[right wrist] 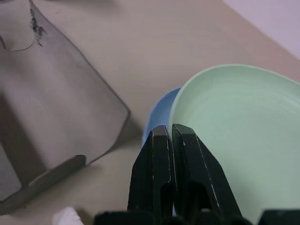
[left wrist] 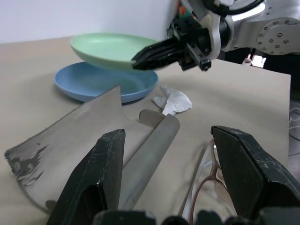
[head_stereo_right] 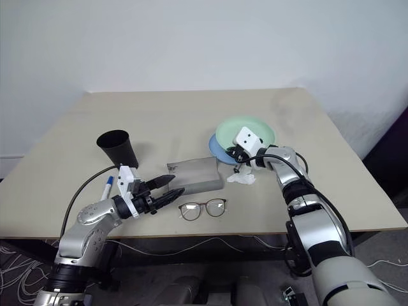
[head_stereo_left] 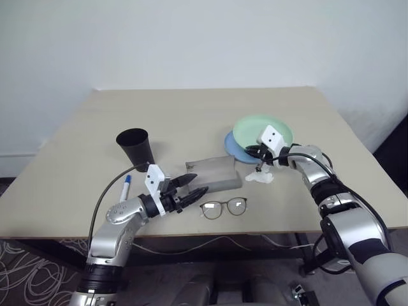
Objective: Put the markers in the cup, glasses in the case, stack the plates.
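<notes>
Plates sit right of centre on the counter point(head_stereo_left: 191, 108): the mint green plate point(head_stereo_left: 258, 129) tilted over the light blue plate point(head_stereo_left: 231, 146), its near rim pinched in the clenched right claw point(head_stereo_left: 255, 151). The left wrist view reveals that tilt. The left claw point(head_stereo_left: 190, 190) hangs released above the glasses point(head_stereo_left: 224, 207), just beside the open grey case point(head_stereo_left: 213, 172), whose long axis runs across. Crumpled tissue point(head_stereo_left: 261, 177) lies close by. A marker point(head_stereo_left: 125, 188) points toward the black cup point(head_stereo_left: 136, 146); the far counter offers room.
</notes>
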Controlling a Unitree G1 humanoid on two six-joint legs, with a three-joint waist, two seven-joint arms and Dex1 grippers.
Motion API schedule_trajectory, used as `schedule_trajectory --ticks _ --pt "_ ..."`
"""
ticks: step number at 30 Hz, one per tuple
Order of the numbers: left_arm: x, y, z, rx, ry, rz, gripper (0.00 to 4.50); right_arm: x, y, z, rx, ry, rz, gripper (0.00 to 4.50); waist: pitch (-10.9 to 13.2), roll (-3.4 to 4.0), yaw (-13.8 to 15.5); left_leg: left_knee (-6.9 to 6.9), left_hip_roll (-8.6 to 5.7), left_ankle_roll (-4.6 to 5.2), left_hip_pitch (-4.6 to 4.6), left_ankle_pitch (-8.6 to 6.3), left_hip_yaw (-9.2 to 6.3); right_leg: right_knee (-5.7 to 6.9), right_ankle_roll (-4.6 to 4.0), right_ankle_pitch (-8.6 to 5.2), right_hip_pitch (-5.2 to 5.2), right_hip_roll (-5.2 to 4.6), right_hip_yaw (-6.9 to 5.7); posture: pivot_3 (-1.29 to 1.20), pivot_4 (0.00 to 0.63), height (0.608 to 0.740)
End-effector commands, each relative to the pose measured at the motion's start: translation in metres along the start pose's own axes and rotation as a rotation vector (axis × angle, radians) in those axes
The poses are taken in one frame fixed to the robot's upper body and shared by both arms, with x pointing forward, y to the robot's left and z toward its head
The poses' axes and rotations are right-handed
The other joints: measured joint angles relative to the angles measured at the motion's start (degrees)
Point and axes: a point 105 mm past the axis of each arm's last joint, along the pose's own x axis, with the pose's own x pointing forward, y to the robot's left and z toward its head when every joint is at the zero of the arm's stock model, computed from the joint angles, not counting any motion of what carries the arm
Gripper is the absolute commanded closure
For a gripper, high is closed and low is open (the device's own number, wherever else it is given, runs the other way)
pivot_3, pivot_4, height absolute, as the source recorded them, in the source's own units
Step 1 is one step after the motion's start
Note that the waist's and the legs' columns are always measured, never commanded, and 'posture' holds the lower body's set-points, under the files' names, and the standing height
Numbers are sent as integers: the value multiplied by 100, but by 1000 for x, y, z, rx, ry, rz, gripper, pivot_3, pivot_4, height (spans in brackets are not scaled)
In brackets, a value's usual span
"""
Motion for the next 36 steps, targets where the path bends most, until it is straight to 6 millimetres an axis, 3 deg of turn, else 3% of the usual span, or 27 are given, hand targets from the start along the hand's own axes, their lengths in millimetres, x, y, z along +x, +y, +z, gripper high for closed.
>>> schedule_trajectory --ticks 1,2,5,9,18,23,26,31,36 --pt "-2 -2 17 52 -45 6 1420 4 -9 24 -38 -52 -10 4476 0 2 -1 -1 0 -2 2 1 0 2 -3 2 -1 3 2 0 0 736" --pt "-2 -2 17 53 -45 8 1420 5 -8 24 -36 -51 -7 4476 -1 3 -1 -3 0 -3 6 2 0 4 -6 3 -1 4 5 0 0 736" --pt "-4 -1 17 54 -43 15 1420 8 -11 28 -25 -65 -36 3768 -2 4 -1 -18 0 -15 11 9 2 5 -18 10 -5 6 10 0 0 736" --pt "-5 -1 17 56 -41 20 1420 8 -15 34 -44 -91 -69 2405 -1 4 1 -46 2 -29 35 18 1 8 -25 13 -1 8 16 0 0 736" --pt "-1 0 18 60 -40 8 1420 -18 -31 32 -56 -119 -93 2405 -1 4 0 -67 2 -30 76 19 14 7 -29 11 24 12 46 0 0 736" --pt "1 2 18 61 -38 -1 1420 -38 -19 12 -14 -94 -30 2405 -3 2 3 -66 5 -30 80 19 18 3 -26 9 35 10 49 0 0 736" --pt "4 2 17 60 -38 -10 1420 -46 -6 0 22 -56 22 1830 -2 3 2 -66 5 -29 77 18 21 3 -25 8 43 8 52 0 0 736" --pt "6 2 18 60 -41 -16 1420 -52 5 -12 74 -14 6 151 -1 4 -7 -66 11 -29 76 18 33 7 -25 7 38 7 60 0 0 736" --pt "6 2 18 61 -42 -18 1420 -48 11 -26 174 30 -29 67 0 2 -1 -63 14 -29 72 18 35 5 -26 7 42 1 53 0 0 736"
